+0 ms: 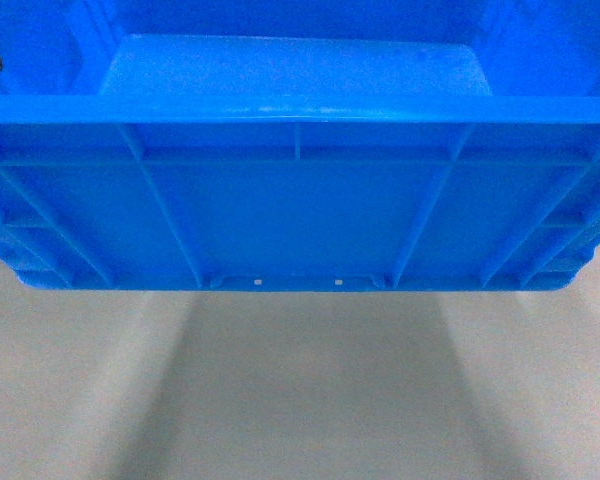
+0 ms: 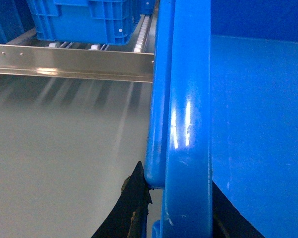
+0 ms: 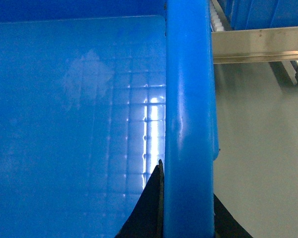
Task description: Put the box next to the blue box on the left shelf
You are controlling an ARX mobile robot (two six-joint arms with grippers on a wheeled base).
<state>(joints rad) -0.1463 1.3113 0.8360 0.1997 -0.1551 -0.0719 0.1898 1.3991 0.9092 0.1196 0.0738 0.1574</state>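
Both grippers are clamped on the large bright-blue rectangular plastic crate (image 1: pixel 300 200), and you can see it from each wrist. Your left gripper (image 2: pixel 174 208) straddles the crate's thick rolled rim, one dark finger (image 2: pixel 131 210) outside the wall and the other inside. Your right gripper (image 3: pixel 186 208) does the same on the opposite rim, its inner finger (image 3: pixel 149 208) against the inside of the crate wall. From the head camera, the crate fills the upper frame, its ribbed near wall facing you, two tiny white marks at the base edge, and pale grey floor (image 1: pixel 300 400) below, with the crate held clear of it. Ahead of your left gripper, beyond the crate's rim, the grey metal flow rack (image 2: pixel 72 62) shows its front rail and tracks of small white rollers, with another blue ribbed crate (image 2: pixel 84 20) resting on them. Ahead of your right gripper, a metal rail (image 3: pixel 260 44) crosses the view, white rollers just behind it.
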